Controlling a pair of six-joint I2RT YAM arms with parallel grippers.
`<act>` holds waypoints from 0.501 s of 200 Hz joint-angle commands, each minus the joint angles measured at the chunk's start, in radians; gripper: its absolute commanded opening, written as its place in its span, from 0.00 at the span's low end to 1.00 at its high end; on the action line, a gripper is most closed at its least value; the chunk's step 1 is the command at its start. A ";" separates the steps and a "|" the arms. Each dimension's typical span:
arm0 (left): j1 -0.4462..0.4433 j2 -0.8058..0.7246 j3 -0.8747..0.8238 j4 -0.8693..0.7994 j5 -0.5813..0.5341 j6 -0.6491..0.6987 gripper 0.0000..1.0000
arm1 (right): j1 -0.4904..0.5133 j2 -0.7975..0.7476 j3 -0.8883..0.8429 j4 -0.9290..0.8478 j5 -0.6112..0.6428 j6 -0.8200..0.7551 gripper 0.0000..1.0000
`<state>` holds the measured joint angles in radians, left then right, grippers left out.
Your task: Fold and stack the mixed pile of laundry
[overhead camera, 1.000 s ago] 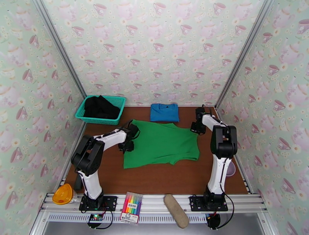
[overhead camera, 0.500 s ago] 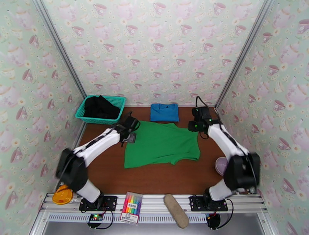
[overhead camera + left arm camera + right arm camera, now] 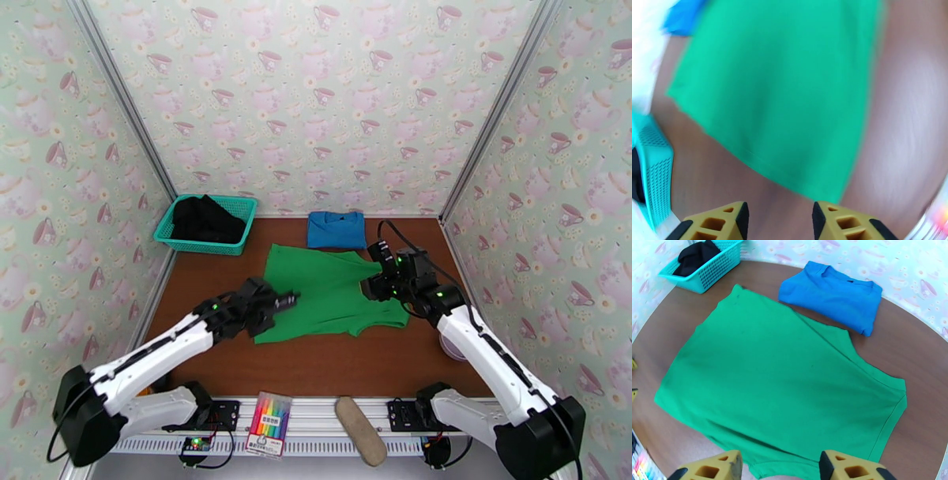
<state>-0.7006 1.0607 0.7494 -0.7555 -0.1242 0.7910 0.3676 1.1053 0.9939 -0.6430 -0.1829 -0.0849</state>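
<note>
The green garment (image 3: pixel 336 294) lies spread flat in the middle of the brown table. Behind it rests the folded bright blue garment (image 3: pixel 336 229). The black garment (image 3: pixel 207 219) is heaped in the teal basket (image 3: pixel 238 207) at the back left. My left gripper (image 3: pixel 289 300) hovers at the green cloth's near left edge, and my right gripper (image 3: pixel 370 286) hangs over its right side. In the left wrist view the left gripper (image 3: pixel 780 221) is open above the green garment (image 3: pixel 790 98). The right gripper (image 3: pixel 780 467) is open too, above the green garment (image 3: pixel 782 382), with the blue garment (image 3: pixel 833 295) beyond.
A pale purple bowl (image 3: pixel 452 345) sits at the table's right edge behind my right arm. A marker pack (image 3: pixel 269 424) and a tan oblong object (image 3: pixel 360 430) lie on the front rail. Patterned walls close in the left, back and right sides.
Both arms have swung back from the green garment's far corners toward the near side. The left gripper now sits by the cloth's left edge and the right one over its right part.
</note>
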 commanded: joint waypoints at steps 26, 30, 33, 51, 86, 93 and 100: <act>0.019 0.006 -0.139 0.004 0.139 0.178 0.46 | 0.006 0.043 0.060 -0.085 -0.008 -0.067 0.60; 0.019 0.017 -0.145 0.028 0.142 0.169 0.46 | 0.006 0.046 0.060 -0.083 -0.011 -0.065 0.60; 0.018 0.025 -0.148 0.046 0.147 0.165 0.46 | 0.007 0.050 0.061 -0.081 -0.012 -0.065 0.60; 0.022 0.091 -0.157 0.143 0.166 0.150 0.49 | 0.007 0.071 0.067 -0.085 -0.011 -0.064 0.60; 0.059 0.232 -0.145 0.247 0.169 0.166 0.49 | 0.009 0.090 0.076 -0.109 0.016 -0.063 0.61; 0.071 0.248 -0.145 0.260 0.162 0.171 0.48 | 0.010 0.089 0.074 -0.110 0.016 -0.061 0.61; 0.079 0.260 -0.145 0.274 0.155 0.176 0.48 | 0.011 0.085 0.073 -0.111 0.014 -0.062 0.61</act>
<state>-0.6514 1.2770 0.5976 -0.5777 0.0158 0.9371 0.3676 1.1954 1.0348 -0.7273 -0.1848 -0.1364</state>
